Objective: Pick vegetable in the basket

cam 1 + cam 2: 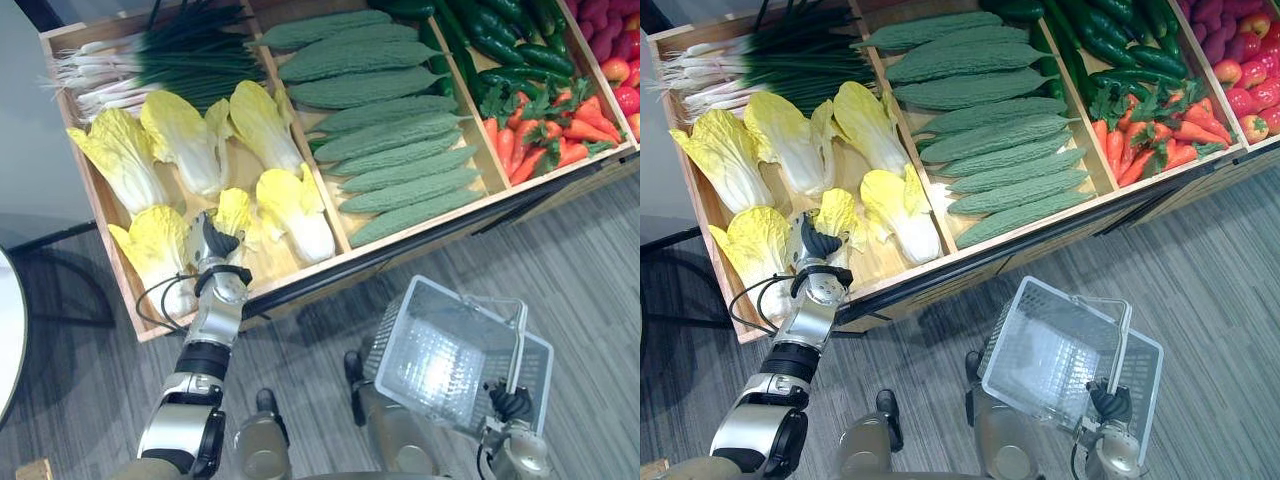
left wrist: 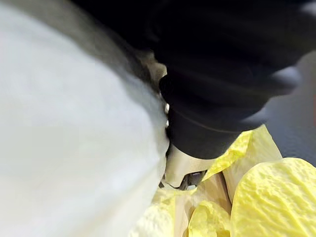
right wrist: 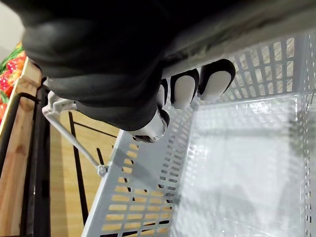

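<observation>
Reaching stage: left hand (image 1: 214, 243) is down at a small cabbage (image 1: 237, 210) near the crate (image 1: 300, 283) front; can't tell if its fingers have closed. Right hand (image 1: 512, 402) is clamped on the empty basket (image 1: 397, 325). Next needs a firm wrap on the cabbage, then a lift across.

On my left hand (image 1: 213, 243) the ribbed cover was black, set among pale yellow crinkled cabbages (image 1: 295, 210) with white stems. The knobbly bitter gourds (image 1: 400, 135) were dull green, the smooth cucumbers (image 1: 510, 45) glossy dark green, and the tapered carrots (image 1: 545, 135) orange with green tops. The wooden crate (image 1: 117, 260) was light tan. The slotted plastic basket (image 3: 143, 197) was pale grey, and my right hand (image 3: 183, 90) showed black fingers with white tips.
</observation>
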Robot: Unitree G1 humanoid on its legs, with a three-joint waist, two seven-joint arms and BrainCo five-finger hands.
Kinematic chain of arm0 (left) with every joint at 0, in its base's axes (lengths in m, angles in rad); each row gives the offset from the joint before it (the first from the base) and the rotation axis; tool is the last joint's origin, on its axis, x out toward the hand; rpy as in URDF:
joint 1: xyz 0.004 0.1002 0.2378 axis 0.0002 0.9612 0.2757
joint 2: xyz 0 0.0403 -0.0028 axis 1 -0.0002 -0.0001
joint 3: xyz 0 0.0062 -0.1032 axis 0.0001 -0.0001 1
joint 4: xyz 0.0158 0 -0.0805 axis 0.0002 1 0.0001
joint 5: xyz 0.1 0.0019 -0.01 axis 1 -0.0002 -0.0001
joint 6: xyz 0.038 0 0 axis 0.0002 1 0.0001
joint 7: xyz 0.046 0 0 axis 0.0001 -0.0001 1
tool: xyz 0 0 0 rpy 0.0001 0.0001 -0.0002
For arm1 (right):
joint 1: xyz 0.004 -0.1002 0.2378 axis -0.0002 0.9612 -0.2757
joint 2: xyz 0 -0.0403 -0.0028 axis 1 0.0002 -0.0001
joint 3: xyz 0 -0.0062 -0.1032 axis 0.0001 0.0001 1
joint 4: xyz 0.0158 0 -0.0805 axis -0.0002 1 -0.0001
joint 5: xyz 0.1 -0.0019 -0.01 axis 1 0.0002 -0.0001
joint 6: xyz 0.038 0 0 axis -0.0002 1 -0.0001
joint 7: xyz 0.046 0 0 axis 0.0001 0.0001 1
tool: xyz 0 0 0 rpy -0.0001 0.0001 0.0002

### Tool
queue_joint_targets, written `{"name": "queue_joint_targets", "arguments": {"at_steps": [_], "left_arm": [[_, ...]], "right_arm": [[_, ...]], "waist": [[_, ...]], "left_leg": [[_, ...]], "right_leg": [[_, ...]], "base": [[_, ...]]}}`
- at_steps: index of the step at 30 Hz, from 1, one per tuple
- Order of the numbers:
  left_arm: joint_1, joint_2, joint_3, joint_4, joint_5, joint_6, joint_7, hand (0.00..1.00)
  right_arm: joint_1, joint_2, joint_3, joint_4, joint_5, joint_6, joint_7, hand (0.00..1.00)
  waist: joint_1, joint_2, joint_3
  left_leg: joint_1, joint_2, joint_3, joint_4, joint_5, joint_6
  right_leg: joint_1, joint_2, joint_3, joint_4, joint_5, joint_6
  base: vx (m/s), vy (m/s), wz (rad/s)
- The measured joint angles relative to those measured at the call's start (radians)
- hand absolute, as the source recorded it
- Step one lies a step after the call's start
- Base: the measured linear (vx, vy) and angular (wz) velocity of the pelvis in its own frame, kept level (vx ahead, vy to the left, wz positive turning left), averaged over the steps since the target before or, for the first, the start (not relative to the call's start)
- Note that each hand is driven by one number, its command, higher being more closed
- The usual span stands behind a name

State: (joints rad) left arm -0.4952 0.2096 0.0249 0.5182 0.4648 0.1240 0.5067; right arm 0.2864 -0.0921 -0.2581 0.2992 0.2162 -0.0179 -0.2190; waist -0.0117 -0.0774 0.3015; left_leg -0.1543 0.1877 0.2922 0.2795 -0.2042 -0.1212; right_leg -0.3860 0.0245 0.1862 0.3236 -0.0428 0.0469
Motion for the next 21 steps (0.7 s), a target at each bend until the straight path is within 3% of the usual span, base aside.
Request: {"name": "queue_joint_targets", "arguments": {"at_steps": [5, 13, 21], "left_arm": [[0.058, -0.001, -0.005, -0.089, -0.024, -0.002, 0.009, 1.0], [0.238, -0.05, 0.013, -0.405, -0.045, -0.007, 0.043, 1.0], [0.417, -0.151, 0.024, -0.681, -0.157, -0.092, 0.039, 1.0]], "right_arm": [[-0.007, 0.001, -0.003, -0.013, 0.0, -0.003, -0.001, 1.0], [-0.01, 0.025, -0.021, -0.065, -0.01, -0.001, -0.019, 1.0], [-0.012, 0.046, -0.093, -0.098, -0.041, 0.006, -0.022, 1.0]], "waist": [[-0.002, 0.0, 0.023], [0.0, 0.005, 0.027], [0.004, 0.03, -0.003]], "left_leg": [[0.028, 0.0, 0.01, -0.015, 0.0, 0.0], [0.089, 0.0, 0.038, -0.039, 0.0, 0.001], [0.167, 0.003, 0.073, -0.052, -0.009, 0.006]], "right_leg": [[0.022, 0.003, 0.005, -0.01, 0.0, 0.0], [0.058, 0.014, 0.022, -0.015, -0.002, 0.002], [0.121, 0.028, 0.051, -0.032, -0.001, 0.005]], "base": [[-0.01, 0.0, -0.04], [0.01, 0.005, -0.09], [-0.03, 0.003, -0.11]]}}
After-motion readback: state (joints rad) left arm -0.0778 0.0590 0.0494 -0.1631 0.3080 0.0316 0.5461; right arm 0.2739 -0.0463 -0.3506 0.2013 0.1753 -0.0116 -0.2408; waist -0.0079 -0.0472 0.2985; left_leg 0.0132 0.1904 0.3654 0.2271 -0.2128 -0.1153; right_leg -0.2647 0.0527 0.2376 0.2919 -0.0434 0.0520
